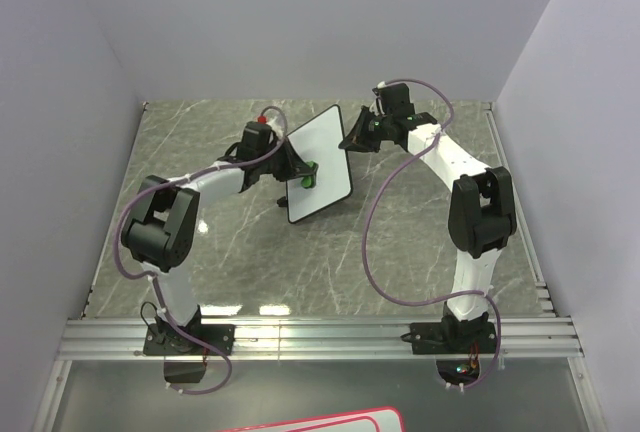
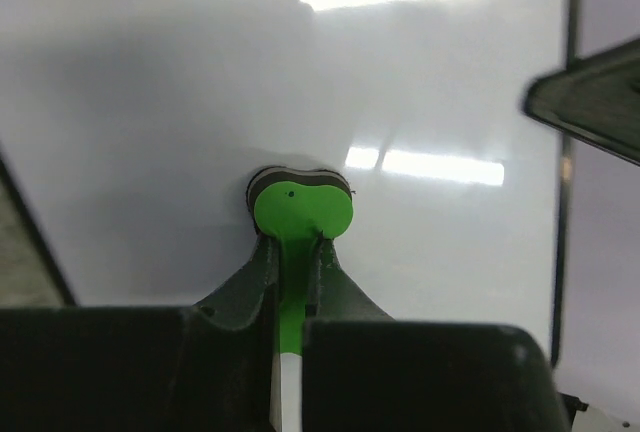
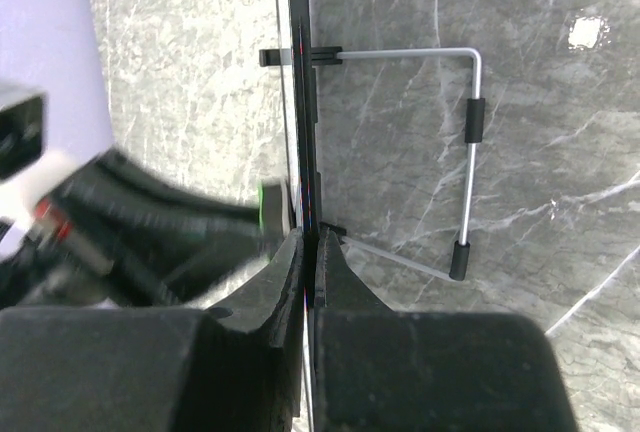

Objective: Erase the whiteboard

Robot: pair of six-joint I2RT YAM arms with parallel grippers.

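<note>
The left gripper [image 3: 250,224] is blurred in the right wrist view, where the whiteboard [image 3: 298,12] is seen only edge-on. The green eraser [image 2: 300,214] is partly hidden between fingers; the pink-edged panel [image 1: 320,418] is cut off at the near edge.

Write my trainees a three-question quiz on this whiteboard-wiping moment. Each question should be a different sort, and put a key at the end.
1. True or false: the left tool is shut on a green eraser at the face of the whiteboard.
2. What is the right tool clamping? A) the whiteboard's edge B) the green eraser C) nothing
3. Fill in the missing word: in the left wrist view, the part of the board's face that shows carries ___ writing.

Key: 1 true; 2 A; 3 no.
</note>
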